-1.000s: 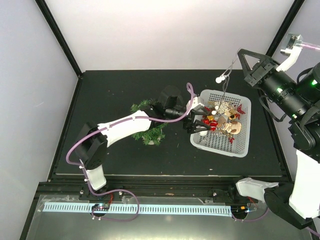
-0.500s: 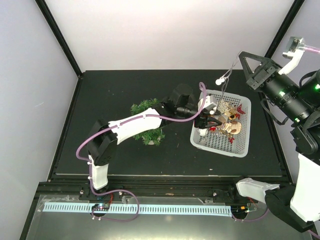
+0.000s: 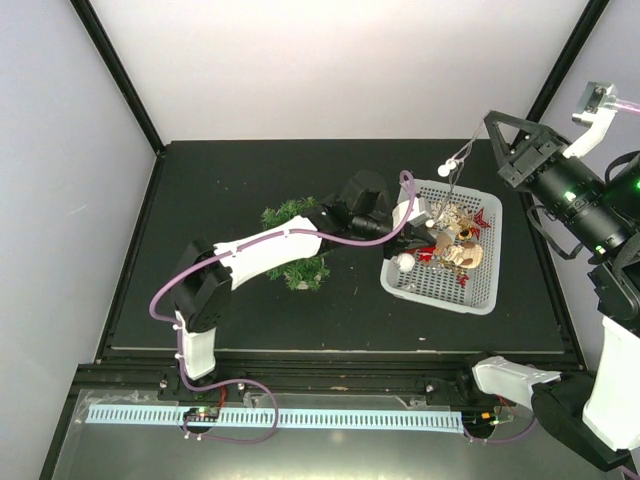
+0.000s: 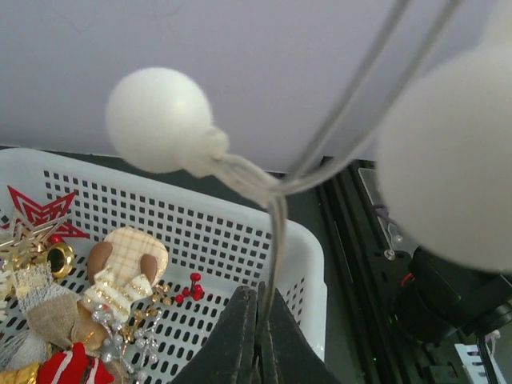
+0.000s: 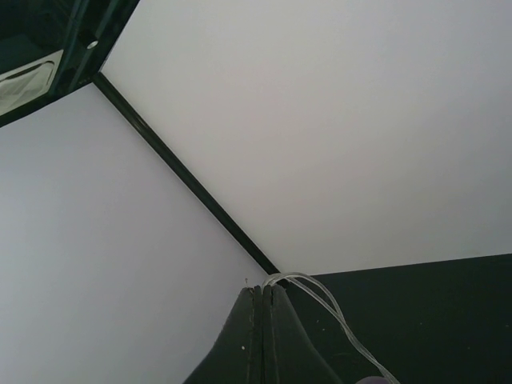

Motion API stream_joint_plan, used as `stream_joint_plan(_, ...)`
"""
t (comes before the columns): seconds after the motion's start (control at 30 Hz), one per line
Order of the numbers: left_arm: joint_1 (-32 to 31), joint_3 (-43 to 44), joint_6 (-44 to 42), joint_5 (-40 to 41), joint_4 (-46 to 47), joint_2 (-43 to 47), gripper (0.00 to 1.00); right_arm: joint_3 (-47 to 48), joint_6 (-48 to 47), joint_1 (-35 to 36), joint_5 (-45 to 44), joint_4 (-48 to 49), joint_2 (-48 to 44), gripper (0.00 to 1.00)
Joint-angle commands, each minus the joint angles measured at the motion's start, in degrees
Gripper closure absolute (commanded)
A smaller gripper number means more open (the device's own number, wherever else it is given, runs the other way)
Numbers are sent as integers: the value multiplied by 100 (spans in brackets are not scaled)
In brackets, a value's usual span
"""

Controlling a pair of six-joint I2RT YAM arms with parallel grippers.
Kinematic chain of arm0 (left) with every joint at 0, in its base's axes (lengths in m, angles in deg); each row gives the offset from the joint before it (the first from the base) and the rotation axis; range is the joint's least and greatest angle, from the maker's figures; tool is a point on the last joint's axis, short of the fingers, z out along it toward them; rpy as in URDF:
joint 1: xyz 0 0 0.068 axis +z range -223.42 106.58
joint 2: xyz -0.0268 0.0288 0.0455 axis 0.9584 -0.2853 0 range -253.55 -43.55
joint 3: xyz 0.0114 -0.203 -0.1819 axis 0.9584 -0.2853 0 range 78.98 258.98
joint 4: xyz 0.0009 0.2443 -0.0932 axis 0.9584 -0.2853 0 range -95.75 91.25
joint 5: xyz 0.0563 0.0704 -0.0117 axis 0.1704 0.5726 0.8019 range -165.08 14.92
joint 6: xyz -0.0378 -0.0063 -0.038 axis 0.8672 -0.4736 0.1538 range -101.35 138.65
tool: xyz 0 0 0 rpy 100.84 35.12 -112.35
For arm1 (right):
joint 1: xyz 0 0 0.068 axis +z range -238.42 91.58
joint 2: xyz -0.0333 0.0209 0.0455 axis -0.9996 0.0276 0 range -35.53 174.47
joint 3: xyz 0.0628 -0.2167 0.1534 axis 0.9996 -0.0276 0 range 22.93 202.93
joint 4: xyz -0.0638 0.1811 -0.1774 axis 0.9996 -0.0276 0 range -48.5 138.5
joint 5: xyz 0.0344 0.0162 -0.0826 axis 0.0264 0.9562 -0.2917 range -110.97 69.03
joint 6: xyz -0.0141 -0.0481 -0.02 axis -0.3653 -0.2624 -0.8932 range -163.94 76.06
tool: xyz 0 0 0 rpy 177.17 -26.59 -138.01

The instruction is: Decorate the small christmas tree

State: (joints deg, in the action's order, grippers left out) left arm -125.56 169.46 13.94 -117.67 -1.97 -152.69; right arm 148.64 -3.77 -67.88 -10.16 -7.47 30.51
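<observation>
The small christmas tree [image 3: 293, 256], bushy and dark green, stands left of the white mesh basket [image 3: 470, 290], partly under my left arm. A clear cord [image 3: 463, 148] with white balls [image 3: 444, 170] runs from the basket up to my right gripper [image 3: 488, 119], which is raised at the right and shut on the cord's end [image 5: 292, 279]. My left gripper [image 3: 421, 228] hovers over the basket's left side, shut on the same cord [image 4: 274, 240] lower down. Two white balls [image 4: 157, 120] hang close to the left wrist camera. Another ball [image 3: 406, 262] hangs by the basket's left rim.
The basket [image 4: 308, 240] holds several ornaments: a red star [image 4: 36, 212], a beige plaid piece [image 4: 128, 260], red berries [image 4: 190, 288] and gold bits. Black frame posts [image 3: 115, 70] stand at the back corners. The table's right edge rail [image 4: 360, 240] runs beside the basket.
My left gripper moved right over the basket and went from open to shut on the cord. The right gripper drifted slightly right, still holding the cord's end.
</observation>
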Motion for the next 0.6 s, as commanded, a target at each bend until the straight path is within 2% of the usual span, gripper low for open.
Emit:
stream_joint_plan(0.0, 6, 125, -385, 247, -530, 514, 99, 62, -222, 8, -341, -117, -179, 99)
stream_joint_plan(0.27, 98, 327, -1364, 1211, -1688, 1592, 99, -23, -493, 13, -1010, -320, -511, 99)
stream_joint_plan(0.47, 167, 185, -1824, 2448, -1985, 2037, 98, -561, -493, 12, -1036, 380, -1148, 99)
stream_joint_plan(0.57, 255, 224, -1772, 2646, -2114, 2050, 98, -856, -468, 12, -1174, 797, -1504, 99)
